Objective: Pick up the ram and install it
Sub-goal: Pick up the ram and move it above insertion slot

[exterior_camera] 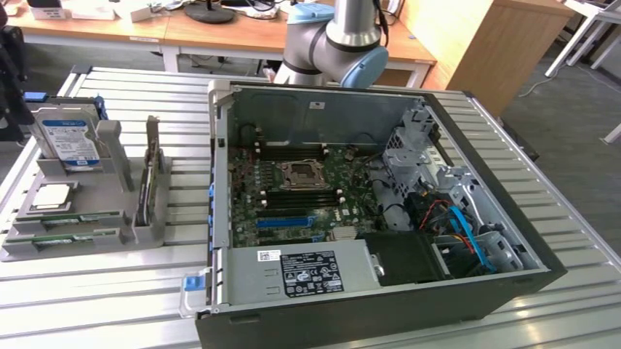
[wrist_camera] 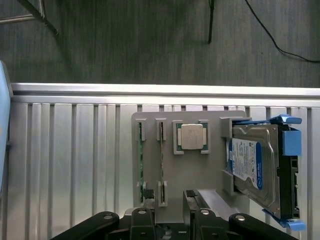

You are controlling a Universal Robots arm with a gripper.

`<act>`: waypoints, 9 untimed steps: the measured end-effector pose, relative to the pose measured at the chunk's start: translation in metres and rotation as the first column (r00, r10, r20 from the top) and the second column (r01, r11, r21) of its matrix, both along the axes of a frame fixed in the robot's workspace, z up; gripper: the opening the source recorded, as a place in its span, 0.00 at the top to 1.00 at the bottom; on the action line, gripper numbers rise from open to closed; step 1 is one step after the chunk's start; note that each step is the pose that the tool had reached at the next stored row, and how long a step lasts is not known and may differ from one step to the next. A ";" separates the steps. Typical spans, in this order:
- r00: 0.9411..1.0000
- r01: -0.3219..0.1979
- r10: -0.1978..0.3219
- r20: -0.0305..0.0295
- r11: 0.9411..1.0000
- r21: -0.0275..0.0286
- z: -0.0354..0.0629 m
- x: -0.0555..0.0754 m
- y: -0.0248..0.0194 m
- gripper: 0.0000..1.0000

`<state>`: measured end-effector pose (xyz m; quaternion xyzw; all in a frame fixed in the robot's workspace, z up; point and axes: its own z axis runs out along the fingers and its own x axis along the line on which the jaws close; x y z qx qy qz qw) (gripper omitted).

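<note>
Gripper (wrist_camera: 168, 196) partly open and empty hovers over the grey holder (wrist_camera: 175, 170) on the slatted worktop (wrist_camera: 70, 165), where the ram (wrist_camera: 161, 150) stands on edge beside a second stick (wrist_camera: 140, 160) (neither lifted, so pick-up and installation both appear to remain). Counted: two ram sticks, one processor (wrist_camera: 192, 136), one hard drive (wrist_camera: 250, 165), one open computer case (exterior_camera: 388, 320).

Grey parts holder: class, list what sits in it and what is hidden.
In the grey holder: two ram sticks on edge, a processor, and a leaning hard drive. The open gripper covers one end of the holder.
</note>
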<state>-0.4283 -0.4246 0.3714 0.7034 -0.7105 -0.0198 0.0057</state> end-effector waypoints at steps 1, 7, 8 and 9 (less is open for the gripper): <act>1.000 0.000 0.000 0.000 1.000 0.000 -0.0010 0.000 0.0000 0.64; 1.000 0.000 0.000 0.000 1.000 0.000 -0.0068 0.000 0.0000 0.64; 1.000 0.000 0.000 0.000 1.000 0.000 -0.0078 0.000 0.0000 0.64; 1.000 0.000 0.000 0.000 1.000 0.000 -0.0088 0.000 0.0000 0.64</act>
